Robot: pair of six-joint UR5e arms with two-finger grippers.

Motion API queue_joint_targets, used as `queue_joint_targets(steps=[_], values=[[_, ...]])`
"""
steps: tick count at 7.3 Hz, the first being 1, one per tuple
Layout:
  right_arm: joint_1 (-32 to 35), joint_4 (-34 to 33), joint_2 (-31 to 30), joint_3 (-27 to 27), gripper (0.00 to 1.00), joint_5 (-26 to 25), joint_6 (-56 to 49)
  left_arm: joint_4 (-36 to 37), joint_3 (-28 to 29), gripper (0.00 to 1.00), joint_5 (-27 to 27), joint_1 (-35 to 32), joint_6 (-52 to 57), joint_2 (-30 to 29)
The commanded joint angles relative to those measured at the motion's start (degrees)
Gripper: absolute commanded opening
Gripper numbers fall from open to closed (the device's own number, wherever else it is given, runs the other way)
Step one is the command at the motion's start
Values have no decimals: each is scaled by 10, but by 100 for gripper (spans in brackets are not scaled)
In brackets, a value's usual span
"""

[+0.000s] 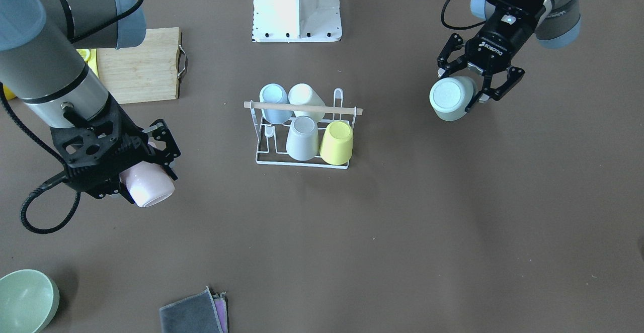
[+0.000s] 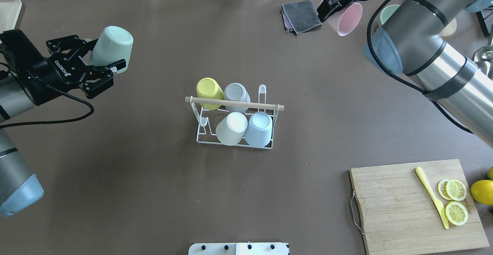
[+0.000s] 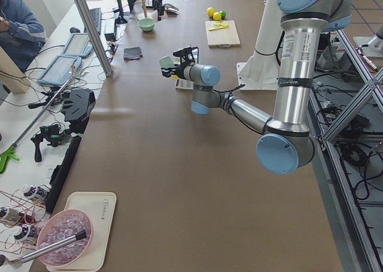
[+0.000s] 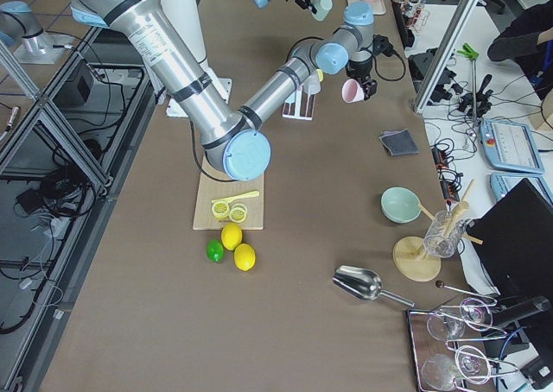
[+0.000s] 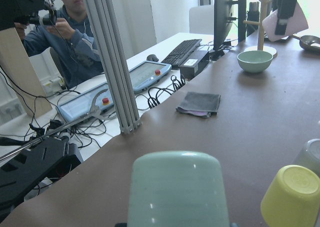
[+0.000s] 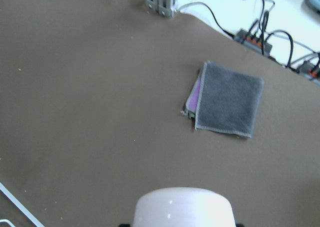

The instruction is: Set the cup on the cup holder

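Observation:
The white wire cup holder [image 2: 200, 131] with a wooden rod handle [image 2: 235, 103] stands mid-table and also shows in the front view [image 1: 261, 158]. Several cups sit upside down on it: yellow [image 2: 210, 90], grey [image 2: 237, 94], cream [image 2: 231, 128], light blue [image 2: 259, 129]. My left gripper [image 2: 103, 65] is shut on a pale green cup [image 2: 111, 47], held above the table left of the holder; it also shows in the front view [image 1: 452, 98]. My right gripper [image 1: 151, 164] is shut on a pink cup [image 1: 147, 185], held above the table; the cup also shows overhead [image 2: 345, 18].
A wooden cutting board [image 2: 416, 205] with lemon slices and a yellow knife lies at the near right. A folded grey cloth [image 2: 301, 14] and a green bowl [image 1: 25, 300] lie at the far side. The robot base [image 1: 296, 6] stands in front of the holder.

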Motion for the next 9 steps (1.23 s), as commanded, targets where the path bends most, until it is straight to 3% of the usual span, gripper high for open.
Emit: queue_joint_targets(steps=[1, 2, 4, 5, 6, 8, 9], values=[[-45, 177, -57, 10, 0, -58, 29, -44, 13, 47, 143, 114, 1, -32], [-56, 234, -89, 12, 0, -68, 31, -61, 26, 47, 193, 158, 2, -50], [-70, 423, -142, 8, 0, -101, 66, -81, 40, 48, 280, 202, 5, -58], [-82, 470, -142, 5, 0, -132, 89, -96, 45, 48, 341, 243, 6, -57], [-115, 506, -143, 4, 0, -196, 91, -98, 49, 48, 392, 287, 7, -61], [-163, 598, -147, -31, 0, -282, 86, -100, 50, 49, 453, 331, 37, -75], [-172, 652, -149, -48, 0, -300, 86, -97, 50, 49, 459, 335, 44, -76]])
